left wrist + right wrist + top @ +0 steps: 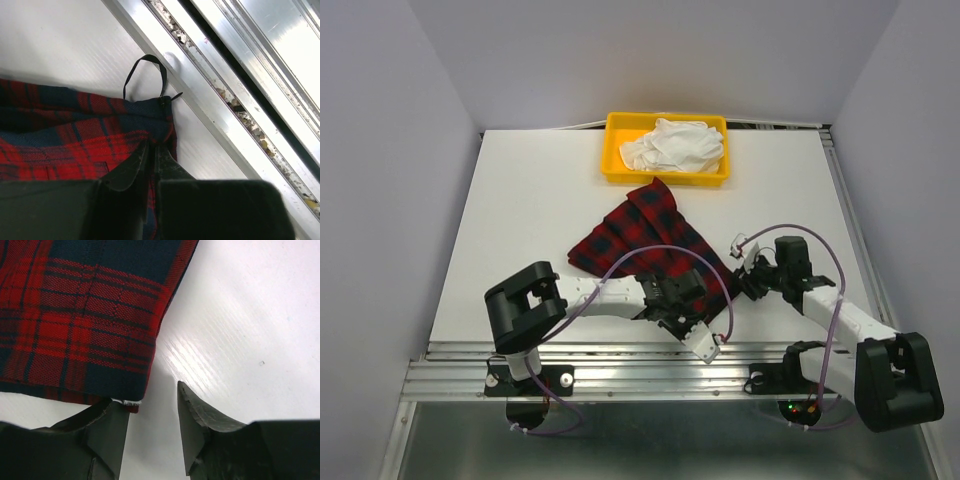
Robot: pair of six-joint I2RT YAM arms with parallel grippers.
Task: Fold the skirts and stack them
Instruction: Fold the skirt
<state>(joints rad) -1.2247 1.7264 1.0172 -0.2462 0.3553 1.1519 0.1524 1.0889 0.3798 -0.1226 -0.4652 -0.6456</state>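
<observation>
Top view, room: pale walls enclose a white bench (520, 200); its far half beyond the skirt (645, 240) is bare apart from a yellow bin (616, 150) at the far edge holding white cloth (675, 145).
Top view, skirt: red-and-navy plaid, lying rumpled near the middle of the bench, its near corner under the left arm.
Top view, step: I judge the first fold is only starting, nothing stacked yet (the white cloth may be another skirt, I cannot tell).
Left wrist, tool: the left tool (151, 155) is clenched on the skirt's waistband corner, beside a black hanger loop (145, 75).
Left wrist, edge: the metal rail (240, 100) at the bench's near edge runs just beside the corner; little room toward the robot, so the pull should go up and away.
Right wrist, tool: the right tool (150, 410) is released, jaws apart, one finger (107, 427) touching the skirt's hem corner, the other over bare bench.
Right wrist, next move: it is letting go of the hem and backing away from the skirt.
Right wrist, room: bare bench to the right of the hem.
</observation>
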